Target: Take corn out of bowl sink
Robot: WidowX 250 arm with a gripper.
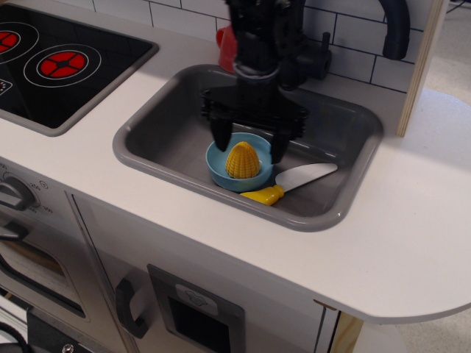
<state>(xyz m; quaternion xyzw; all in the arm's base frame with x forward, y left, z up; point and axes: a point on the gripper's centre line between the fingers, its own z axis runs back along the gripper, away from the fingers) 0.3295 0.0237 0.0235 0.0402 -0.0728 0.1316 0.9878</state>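
Observation:
The yellow ribbed corn (pixel 242 160) stands upright in the light blue bowl (pixel 219 170), which sits on the floor of the grey sink (pixel 169 125). My black gripper (pixel 249 148) is open and hangs just above the bowl, its two fingers (pixel 219 134) spread to either side of the corn, tips about level with the corn's top. The fingers do not touch the corn. The finger tips hide small bits of the rim of the bowl.
A toy knife (pixel 288 183) with a yellow handle lies in the sink right of the bowl. A red cup (pixel 226 45) stands on the counter behind the sink, partly hidden by the arm. A black stovetop (pixel 59 62) is at left. A black faucet (pixel 395 29) rises at back right.

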